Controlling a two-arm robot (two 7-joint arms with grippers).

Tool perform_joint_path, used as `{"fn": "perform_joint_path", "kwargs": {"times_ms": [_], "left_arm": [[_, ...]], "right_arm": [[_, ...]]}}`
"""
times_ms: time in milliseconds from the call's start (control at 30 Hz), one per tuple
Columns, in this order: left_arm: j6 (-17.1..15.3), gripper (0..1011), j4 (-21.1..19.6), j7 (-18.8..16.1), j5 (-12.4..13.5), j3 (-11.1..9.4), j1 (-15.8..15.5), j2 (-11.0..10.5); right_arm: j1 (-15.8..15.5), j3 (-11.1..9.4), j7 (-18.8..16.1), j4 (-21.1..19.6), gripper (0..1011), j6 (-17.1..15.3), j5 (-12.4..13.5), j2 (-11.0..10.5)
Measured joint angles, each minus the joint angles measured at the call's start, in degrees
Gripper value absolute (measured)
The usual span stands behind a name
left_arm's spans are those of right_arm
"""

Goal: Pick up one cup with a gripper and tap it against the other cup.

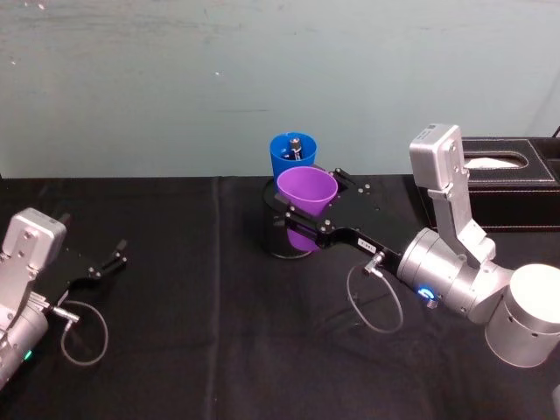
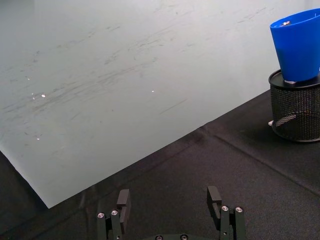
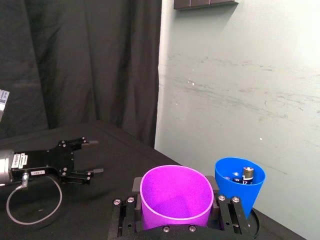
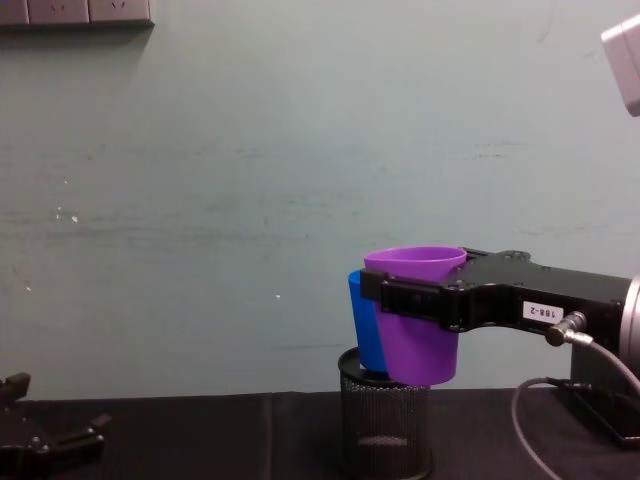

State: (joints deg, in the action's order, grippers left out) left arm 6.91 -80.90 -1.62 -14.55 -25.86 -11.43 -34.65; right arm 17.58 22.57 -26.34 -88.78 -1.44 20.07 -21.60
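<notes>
The purple cup [image 4: 420, 345] is a smooth, unmarked plastic tumbler, wide at the rim and narrowing to a small base, and its inside is bare. It stands upright in the air with its mouth up and its base down, so its long axis runs straight up and down. The right gripper [image 1: 309, 191] holds it, one long flat black finger pressed against each side of the cup just below the rim. In the chest view the gripper reaches in level from the right and bears a small white number label. The cup hangs well clear of the black table [image 1: 201, 332], with its base about level with the top of a black mesh pen holder [image 4: 385, 430]. The blue cup [image 1: 289, 156] has the same shape and size. It sits upright on top of the pen holder, just behind the purple cup and a little to its left as the robot sees it. The two cups are close together, but I cannot tell whether they touch. A battery [image 3: 248, 175] stands inside the blue cup. A black tissue box [image 1: 512, 188] sits on the table to the right, beyond the arm. The left gripper [image 1: 109, 262] lies low at the left side of the table, well apart from the cups, with its fingers spread and nothing between them.
</notes>
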Motion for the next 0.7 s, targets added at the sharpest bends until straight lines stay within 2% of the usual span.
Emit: {"fn": "perform_joint_path", "kwargs": {"times_ms": [700], "left_arm": [[0.0,1000,0.0,0.0,0.0,0.0,0.0,0.0]], "right_arm": [[-0.1,-0.1,0.1,0.2,741,0.2,-0.1,0.1]]}}
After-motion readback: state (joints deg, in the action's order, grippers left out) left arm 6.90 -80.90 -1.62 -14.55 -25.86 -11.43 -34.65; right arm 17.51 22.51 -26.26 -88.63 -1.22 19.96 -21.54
